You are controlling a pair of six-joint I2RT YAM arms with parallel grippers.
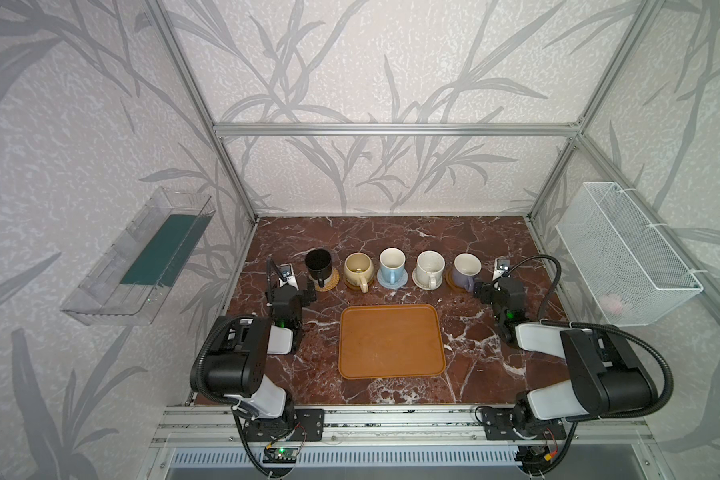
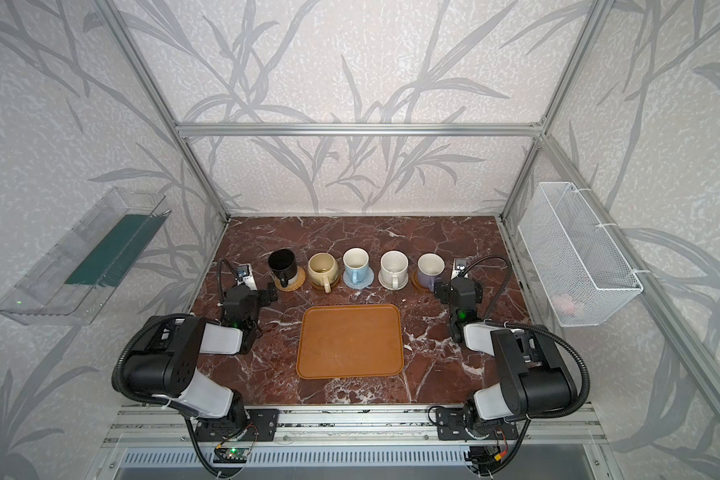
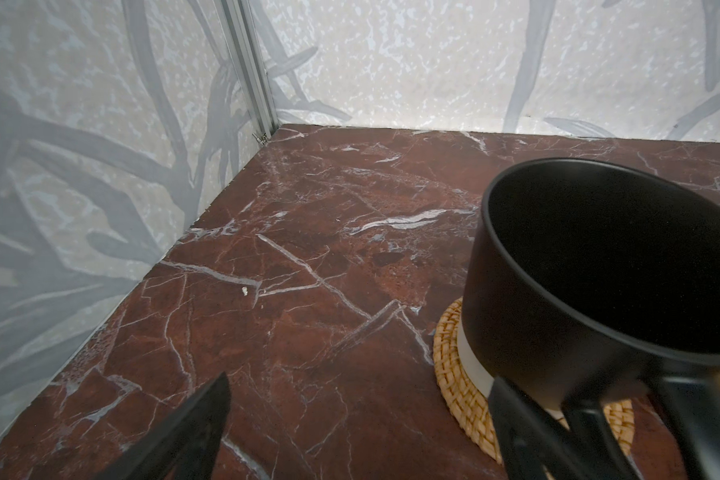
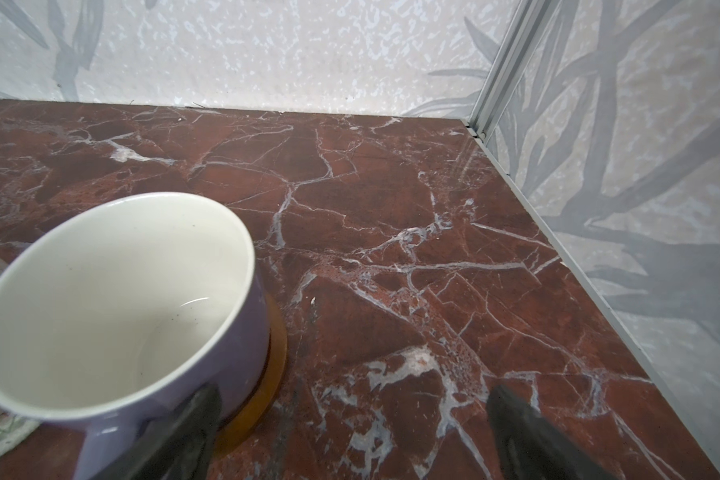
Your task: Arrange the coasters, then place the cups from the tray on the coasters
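Red-brown marble tabletop (image 1: 391, 237), leaf-patterned walls (image 1: 350, 62), aluminium frame (image 1: 391, 129) — left hand (image 3: 360, 380), right hand (image 4: 354, 390), both spread wide

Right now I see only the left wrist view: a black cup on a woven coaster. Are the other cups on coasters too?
Observer: Yes. In both top views five cups stand in one row, each on its own coaster.
Operator: Is anything on the tray?
Observer: No. The tray lies bare in front of the row.
Operator: Where is the right gripper?
Observer: The right gripper is open beside the lavender cup at the right end of the row, gripping nothing.
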